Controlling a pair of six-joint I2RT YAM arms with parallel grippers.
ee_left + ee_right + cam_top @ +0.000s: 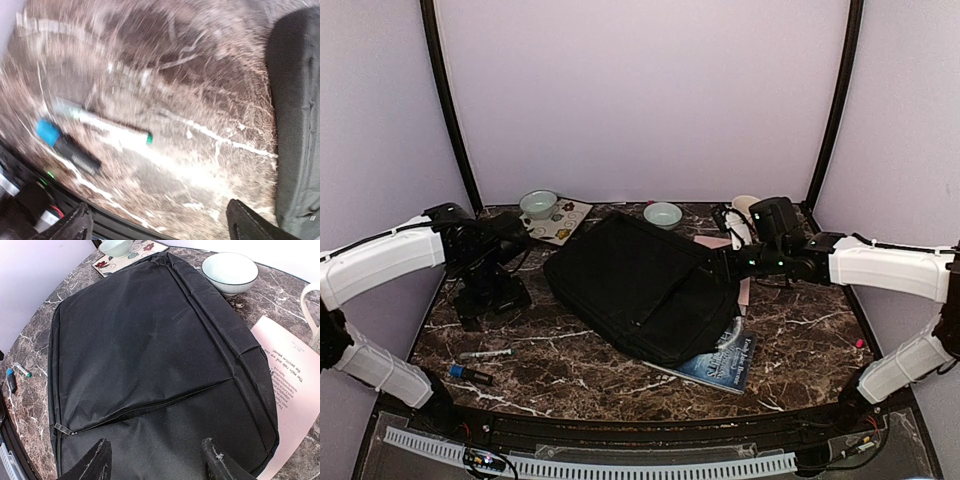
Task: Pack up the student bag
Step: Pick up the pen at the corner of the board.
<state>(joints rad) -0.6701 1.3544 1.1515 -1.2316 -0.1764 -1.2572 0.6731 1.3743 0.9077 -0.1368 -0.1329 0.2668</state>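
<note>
The black student bag [640, 285] lies flat in the middle of the table, and its front pocket zipper [150, 407] gapes slightly. My right gripper [157, 460] is open and empty, hovering just above the bag's right part [718, 268]. My left gripper [160, 225] is open and empty above the bare table left of the bag [490, 300]. A white marker with a green cap [107, 122] and a black marker with a blue cap [67, 147] lie near the front left. A blue book [722, 362] sticks out from under the bag's near corner. A pink sheet [295, 390] lies under its right edge.
Two pale bowls [539, 204] [663, 214] stand at the back, the left one on a patterned mat [562, 222]. A white mug [745, 205] stands at the back right. The dark marble table [570, 355] ends at a black front rim.
</note>
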